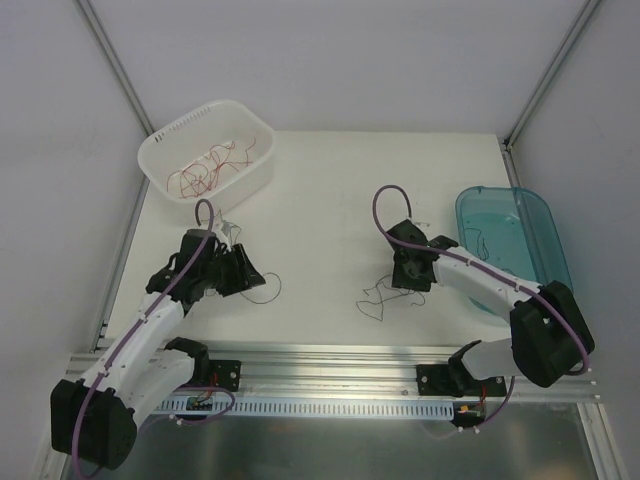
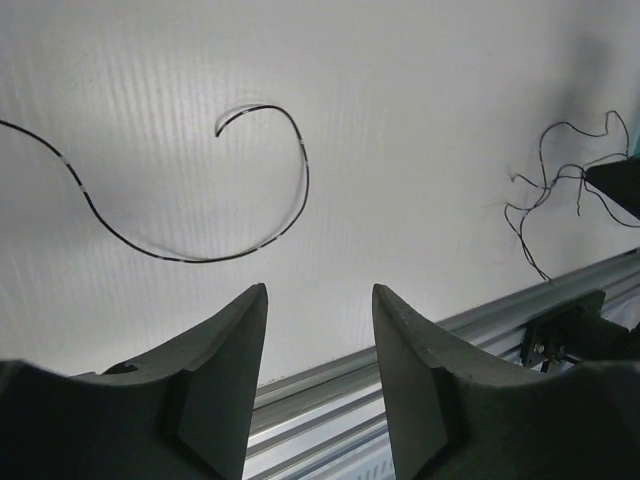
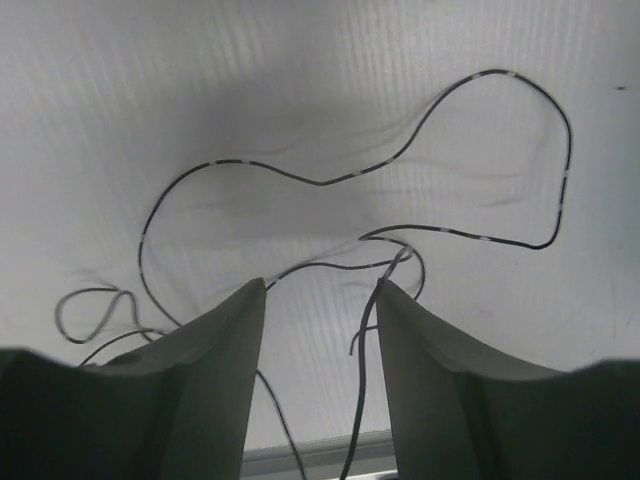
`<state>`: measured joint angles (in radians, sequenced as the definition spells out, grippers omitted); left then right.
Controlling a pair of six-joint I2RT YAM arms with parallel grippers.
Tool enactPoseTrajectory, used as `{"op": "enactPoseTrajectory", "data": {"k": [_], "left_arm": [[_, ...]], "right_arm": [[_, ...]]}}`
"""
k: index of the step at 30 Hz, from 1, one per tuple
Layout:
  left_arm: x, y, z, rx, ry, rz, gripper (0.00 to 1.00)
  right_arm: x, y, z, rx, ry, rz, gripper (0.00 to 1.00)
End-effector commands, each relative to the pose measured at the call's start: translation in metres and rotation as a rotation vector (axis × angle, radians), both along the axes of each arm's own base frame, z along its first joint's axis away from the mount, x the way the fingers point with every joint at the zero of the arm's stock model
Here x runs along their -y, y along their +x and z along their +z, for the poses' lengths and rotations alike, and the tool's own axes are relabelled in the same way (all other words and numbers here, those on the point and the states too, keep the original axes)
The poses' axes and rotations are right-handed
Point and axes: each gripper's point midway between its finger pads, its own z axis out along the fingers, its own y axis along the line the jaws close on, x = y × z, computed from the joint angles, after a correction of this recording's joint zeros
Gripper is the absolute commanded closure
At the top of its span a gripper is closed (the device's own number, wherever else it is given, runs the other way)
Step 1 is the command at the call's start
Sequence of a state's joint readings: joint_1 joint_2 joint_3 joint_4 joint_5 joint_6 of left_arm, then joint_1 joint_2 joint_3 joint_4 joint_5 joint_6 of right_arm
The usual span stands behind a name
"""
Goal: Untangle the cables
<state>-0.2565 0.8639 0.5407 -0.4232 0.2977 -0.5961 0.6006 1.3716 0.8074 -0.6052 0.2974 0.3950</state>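
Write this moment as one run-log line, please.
left gripper: open, empty | black cable: loose beside it | right gripper: open at black tangle | red cables: in white basket

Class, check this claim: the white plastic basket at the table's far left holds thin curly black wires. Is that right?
No. The thin curly wires in the white plastic basket are red, not black; the top external view shows this. The rest stands.
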Motion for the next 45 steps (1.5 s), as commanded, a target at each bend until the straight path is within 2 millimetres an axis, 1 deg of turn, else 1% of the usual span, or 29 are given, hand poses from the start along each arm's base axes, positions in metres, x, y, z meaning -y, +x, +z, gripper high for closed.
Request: {"op": "enactPoseTrajectory", "data": {"k": [1,3,4,6,7,10,11,14,18,19,20,21,23,24,26,27,29,30,32,34,35,36,37,38,39,40,42,43,45], "left_arm": [[0.014,-0.010,0.030,0.095,-0.045,-0.152,0.53],[0.013,-0.011,0.034,0.130,-0.036,-0.176,0.51],[0.012,-0.012,0.036,0.148,-0.030,-0.183,0.50],[0.011,-0.011,0.037,0.180,-0.008,-0.209,0.50],[0.010,-0.012,0.037,0.194,0.001,-0.219,0.49],[0.007,-0.012,0.036,0.224,0.026,-0.241,0.49],[0.007,-0.011,0.038,0.233,0.031,-0.243,0.48],[0.005,-0.010,0.041,0.256,0.043,-0.243,0.48],[0.002,-0.008,0.041,0.272,0.064,-0.237,0.48],[0.001,-0.008,0.040,0.274,0.069,-0.235,0.48],[0.000,-0.007,0.041,0.276,0.072,-0.236,0.48],[0.000,-0.007,0.041,0.278,0.074,-0.236,0.48],[0.001,-0.005,0.045,0.290,0.077,-0.250,0.48],[0.002,-0.005,0.046,0.292,0.077,-0.261,0.48],[0.002,-0.002,0.050,0.310,0.086,-0.277,0.48],[0.003,-0.002,0.050,0.312,0.088,-0.281,0.48],[0.001,0.000,0.049,0.310,0.104,-0.278,0.47],[0.000,0.002,0.048,0.310,0.111,-0.274,0.47],[-0.003,0.004,0.046,0.303,0.126,-0.259,0.47],[-0.004,0.004,0.045,0.303,0.132,-0.256,0.47],[-0.005,0.004,0.044,0.306,0.136,-0.251,0.47],[-0.006,0.004,0.045,0.310,0.138,-0.249,0.47],[-0.006,0.004,0.046,0.315,0.137,-0.246,0.47],[-0.007,0.004,0.046,0.315,0.144,-0.240,0.47],[-0.008,0.004,0.046,0.318,0.145,-0.239,0.47],[-0.008,0.005,0.046,0.319,0.147,-0.234,0.47],[-0.010,0.006,0.046,0.320,0.154,-0.228,0.47],[-0.010,0.006,0.046,0.319,0.155,-0.225,0.47],[-0.011,0.007,0.047,0.322,0.159,-0.219,0.47]], "right_arm": [[0.015,0.003,0.010,0.043,-0.055,-0.093,0.46],[0.018,0.003,0.013,0.054,-0.057,-0.104,0.38],[0.020,0.004,0.014,0.063,-0.069,-0.113,0.31],[0.025,0.007,0.017,0.075,-0.077,-0.136,0.25],[0.026,0.008,0.017,0.076,-0.076,-0.145,0.20],[0.028,0.014,0.011,0.076,-0.048,-0.182,0.19],[0.027,0.020,0.011,0.092,-0.025,-0.197,0.19],[0.025,0.027,0.004,0.094,0.002,-0.211,0.21],[0.023,0.036,-0.005,0.079,0.019,-0.223,0.30],[0.024,0.037,-0.010,0.064,0.021,-0.227,0.31],[0.024,0.042,-0.012,0.067,0.032,-0.238,0.34],[0.023,0.041,-0.015,0.052,0.042,-0.242,0.39],[0.026,0.043,-0.020,0.042,0.043,-0.260,0.44],[0.026,0.043,-0.021,0.038,0.046,-0.259,0.51],[0.026,0.045,-0.021,0.037,0.049,-0.261,0.59],[0.026,0.044,-0.022,0.034,0.047,-0.260,0.68],[0.027,0.046,-0.022,0.038,0.048,-0.260,0.79],[0.027,0.046,-0.022,0.035,0.046,-0.260,0.88],[0.026,0.046,-0.020,0.038,0.047,-0.258,0.98],[0.027,0.048,-0.013,0.056,0.048,-0.253,0.99],[0.028,0.046,-0.009,0.056,0.037,-0.240,0.99],[0.029,0.049,-0.001,0.079,0.027,-0.237,0.99],[0.029,0.051,0.013,0.113,0.033,-0.228,0.99],[0.032,0.047,0.021,0.112,0.016,-0.211,0.99],[0.032,0.051,0.035,0.144,0.020,-0.203,0.99],[0.031,0.053,0.055,0.194,0.045,-0.194,0.99],[0.037,0.051,0.079,0.231,0.031,-0.170,0.99],[0.038,0.052,0.106,0.279,0.047,-0.161,0.99],[0.045,0.053,0.134,0.331,0.026,-0.135,0.99]]}}
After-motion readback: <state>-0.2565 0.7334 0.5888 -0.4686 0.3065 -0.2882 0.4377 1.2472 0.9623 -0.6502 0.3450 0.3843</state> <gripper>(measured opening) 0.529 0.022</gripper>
